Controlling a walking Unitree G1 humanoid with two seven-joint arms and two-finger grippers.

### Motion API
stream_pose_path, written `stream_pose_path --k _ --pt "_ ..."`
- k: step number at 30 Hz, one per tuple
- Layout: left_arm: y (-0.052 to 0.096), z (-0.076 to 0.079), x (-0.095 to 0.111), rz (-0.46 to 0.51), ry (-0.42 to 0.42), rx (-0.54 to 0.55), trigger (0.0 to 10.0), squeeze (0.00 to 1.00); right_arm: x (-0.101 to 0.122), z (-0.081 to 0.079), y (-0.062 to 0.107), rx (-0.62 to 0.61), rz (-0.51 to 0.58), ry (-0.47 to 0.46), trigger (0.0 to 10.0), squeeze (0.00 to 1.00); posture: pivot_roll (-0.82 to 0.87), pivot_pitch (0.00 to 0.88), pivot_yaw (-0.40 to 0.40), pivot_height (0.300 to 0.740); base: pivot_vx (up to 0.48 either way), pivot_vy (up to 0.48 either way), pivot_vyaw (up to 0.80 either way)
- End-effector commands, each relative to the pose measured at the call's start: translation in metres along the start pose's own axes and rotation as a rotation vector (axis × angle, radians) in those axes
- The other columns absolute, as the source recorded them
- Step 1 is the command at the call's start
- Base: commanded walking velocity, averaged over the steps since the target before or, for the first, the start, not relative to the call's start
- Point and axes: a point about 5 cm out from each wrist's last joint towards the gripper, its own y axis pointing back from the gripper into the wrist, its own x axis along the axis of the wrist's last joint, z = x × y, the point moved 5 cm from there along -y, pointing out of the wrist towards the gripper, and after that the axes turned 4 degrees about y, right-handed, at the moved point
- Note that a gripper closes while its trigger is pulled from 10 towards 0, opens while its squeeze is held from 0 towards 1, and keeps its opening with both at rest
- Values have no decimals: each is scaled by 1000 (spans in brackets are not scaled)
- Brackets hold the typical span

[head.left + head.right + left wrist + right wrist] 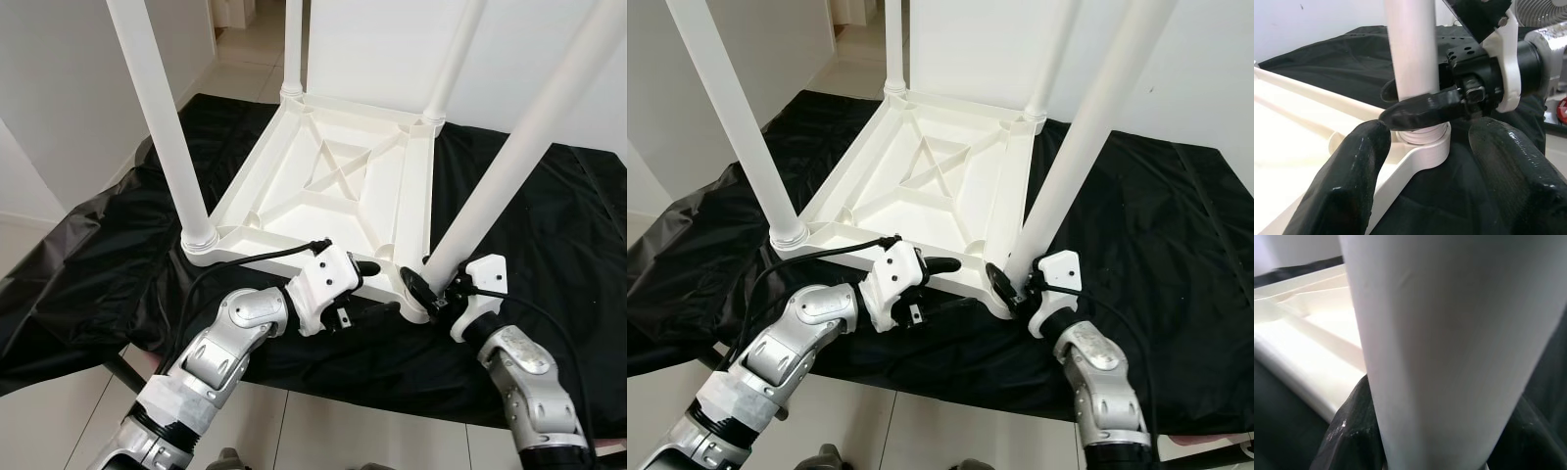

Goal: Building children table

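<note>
A white children's table point(343, 176) lies upside down on a black sheet point(108, 245) spread over a work table, its ribbed underside facing up and four white legs standing up from its corners. The right claw point(428, 290) is clamped on the near right leg point(519, 147), just above the socket where that leg meets the tabletop corner; in the right wrist view the leg point(1449, 347) sits between the black fingers point(1352, 431), touching them. The left claw point(364, 268) hovers at the near edge of the tabletop, just beside that same corner, with its fingers point(1347, 181) spread apart and gripping nothing (the left wrist view looks between them at the leg's socket point(1422, 147) and the right claw's finger wrapped round the leg). No brand, label or writing can be read on the table or sheet. Pale floor tiles point(323, 431) show at the sheet's near edge.
</note>
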Motion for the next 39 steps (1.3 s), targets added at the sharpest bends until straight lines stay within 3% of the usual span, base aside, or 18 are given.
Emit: stream_pose_path --k 1,7,10,12,14,17,30,31,32,39 --pt "-1 7 0 1 7 -44 10000 0 0 3 0 -85 -21 23 10000 0 34 0 -36 740 0 0 0" --pt "-1 7 0 2 7 -44 10000 0 -3 -5 -2 -177 -55 -6 10000 0 33 0 -40 740 0 0 0" --pt "-1 7 -1 2 5 -47 10000 0 -5 4 5 -467 -81 -3 10000 0 35 0 -43 740 0 0 0" --pt "-1 7 -1 2 5 -47 10000 0 -5 4 5 -467 -81 -3 10000 0 35 0 -43 740 0 0 0" --pt "-1 7 -1 2 4 -47 10000 0 -6 2 10 -603 -75 -38 10000 0 41 0 -45 740 0 0 0" --pt "-1 7 -1 2 5 -45 10000 0 -3 -2 7 -600 -56 -74 10000 0 39 0 -43 740 0 0 0" --pt "-2 7 0 4 1 -50 10000 0 2 -8 5 -552 -49 -54 10000 0 39 0 -45 740 0 0 0" --pt "-2 7 0 4 1 -50 10000 0 4 -6 7 -551 -42 -52 10000 961 37 0 -47 740 0 0 0" --pt "-2 8 -1 4 2 -51 10000 0 6 -4 9 -544 -30 -53 10000 1000 37 0 -49 740 0 0 0" --pt "-1 9 -1 4 5 -50 10000 0 11 12 25 -506 27 -21 10000 1000 37 0 -49 740 0 0 0"
